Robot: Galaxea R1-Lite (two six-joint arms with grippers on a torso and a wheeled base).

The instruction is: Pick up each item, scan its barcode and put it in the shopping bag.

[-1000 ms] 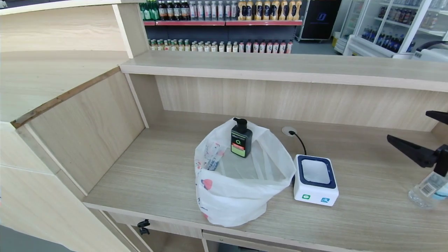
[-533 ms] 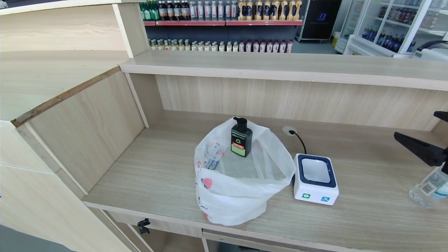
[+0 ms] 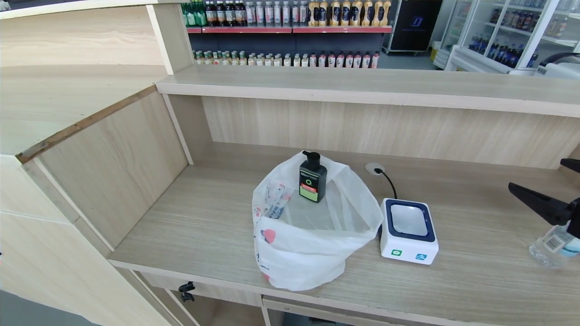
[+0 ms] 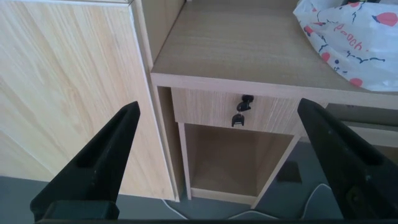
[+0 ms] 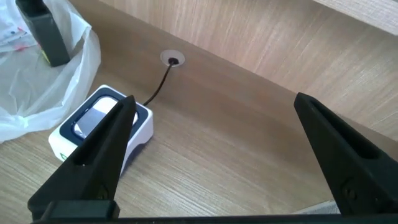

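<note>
Our right gripper (image 3: 534, 173) hung over the 3 o'clock end of the counter (image 3: 476, 271). Its two black fingers were spread wide, and nothing was between them. Just under it was a clear bottle (image 3: 550, 244) with a small white label. The gripper's body hid the bottle's top, so we could not tell if the two touched.

Our left gripper (image 4: 217, 104) was spread wide too, and it held nothing. It hung low, out in front of the counter's edge, facing a drawer (image 4: 249, 112) with a small black lock (image 4: 240, 116).

We saw the shopping bag (image 3: 308, 253) in the middle of the counter. It was white with red and blue prints, and its mouth was open. A dark pump bottle (image 3: 312, 183) stood upright inside it, on the bag's 12 o'clock side.

At 3 o'clock from the bag, just beside it, sat the scanner (image 3: 409, 246), a white box with a dark blue rim around its window. A black cable (image 3: 389, 183) ran from the scanner toward 12 o'clock and into a round hole (image 3: 374, 169) in the counter. The clear bottle was well apart from the scanner, farther toward 3 o'clock.
</note>
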